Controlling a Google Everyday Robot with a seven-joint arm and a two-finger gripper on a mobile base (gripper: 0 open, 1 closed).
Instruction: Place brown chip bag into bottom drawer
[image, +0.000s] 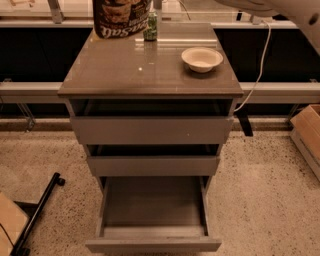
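The brown chip bag (120, 19) shows at the top edge, above the back left of the cabinet top (125, 70), with its upper part cut off. My gripper is out of view above the top edge, and only a piece of my pale arm (280, 9) shows at the top right. The bottom drawer (152, 244) is pulled wide open at the bottom of the view and its box interior holds nothing. The two shallower drawers above it stand slightly ajar.
A green can (150, 26) stands right next to the bag. A white bowl (202, 59) sits at the back right of the top. A white cable (256, 75) hangs on the right, a cardboard box (307, 131) is at the far right, and a black stand leg (37, 212) lies on the floor at the left.
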